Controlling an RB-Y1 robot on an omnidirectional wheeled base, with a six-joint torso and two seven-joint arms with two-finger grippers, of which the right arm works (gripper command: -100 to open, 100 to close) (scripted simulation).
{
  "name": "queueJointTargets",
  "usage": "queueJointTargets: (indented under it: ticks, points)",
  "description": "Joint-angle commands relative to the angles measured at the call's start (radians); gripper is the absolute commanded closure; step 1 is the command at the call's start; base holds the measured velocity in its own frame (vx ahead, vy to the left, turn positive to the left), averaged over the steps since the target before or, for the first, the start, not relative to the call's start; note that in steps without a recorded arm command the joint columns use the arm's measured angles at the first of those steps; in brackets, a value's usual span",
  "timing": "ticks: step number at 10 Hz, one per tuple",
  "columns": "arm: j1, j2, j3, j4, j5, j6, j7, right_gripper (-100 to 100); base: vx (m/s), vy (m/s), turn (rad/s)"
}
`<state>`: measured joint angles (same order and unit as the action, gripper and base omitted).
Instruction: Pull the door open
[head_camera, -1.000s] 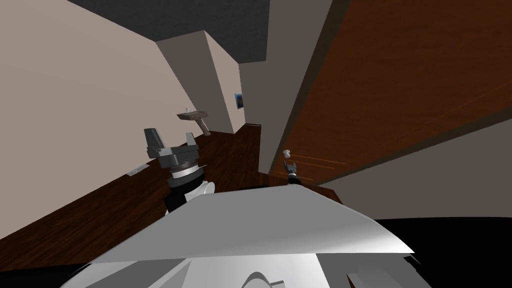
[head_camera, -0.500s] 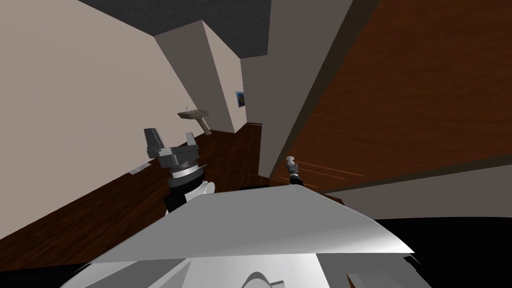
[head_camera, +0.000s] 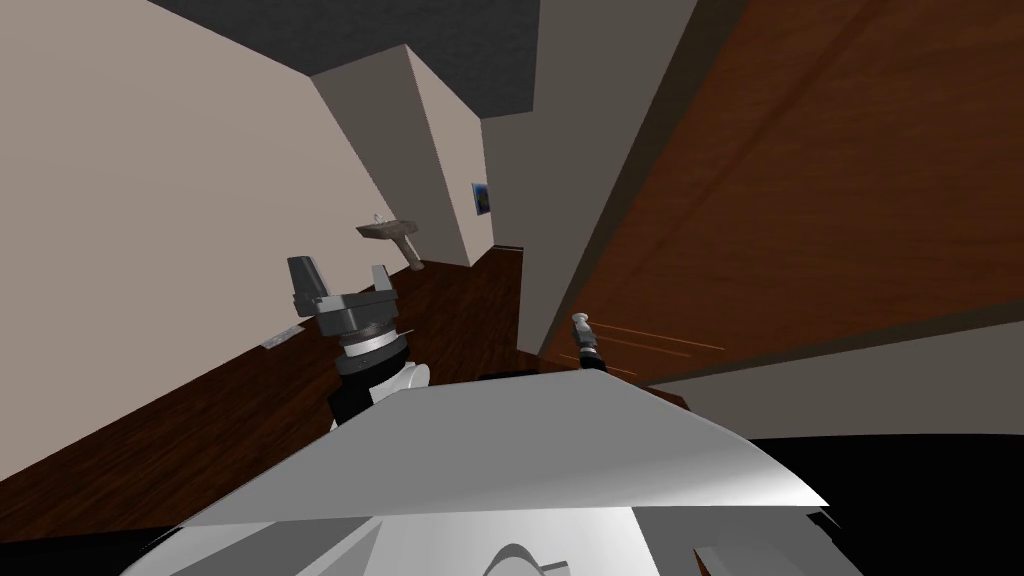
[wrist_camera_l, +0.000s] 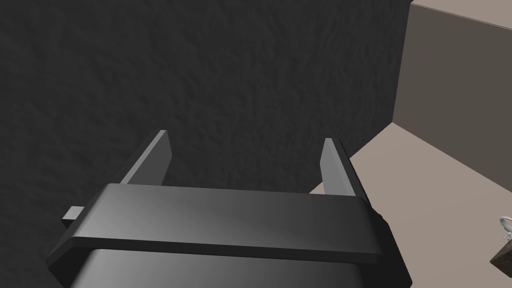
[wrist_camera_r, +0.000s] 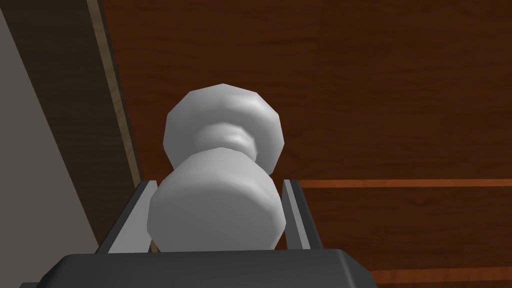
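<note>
The right pincer (wrist_camera_r: 217, 182) clamped the white knob (wrist_camera_r: 215, 220) near the edge of the brown door (wrist_camera_r: 380, 90), the knob's stem pointing straight out in line with it. The left pincer (wrist_camera_l: 244, 142) hung spread and empty, well apart.

No slack at the right gripper (wrist_camera_r: 217, 182): blades tight on both sides of the white round knob (wrist_camera_r: 215, 210), brown wooden door (wrist_camera_r: 380, 90) right behind it, dark door frame strip (wrist_camera_r: 65, 100) just beside one blade. At centre-left of the head frame the left gripper (head_camera: 340, 275) has blades apart and open air around. At lower left the dark wooden floor (head_camera: 200, 420) gives open passage toward the small brown pedestal sink (head_camera: 388, 231).
</note>
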<state>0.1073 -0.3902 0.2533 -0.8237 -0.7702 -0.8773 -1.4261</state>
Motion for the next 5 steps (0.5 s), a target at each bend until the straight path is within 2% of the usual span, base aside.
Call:
queueJointTargets:
  ticks: [1,5]
  points:
    - [-0.002,0.000,-0.001,-0.002,0.000,-0.004,0.000,100,0.000,0.000,0.000]
    - [0.020,-0.031,0.046,-0.015,0.021,-0.020,-0.044,100,-0.172,-0.022,0.090]
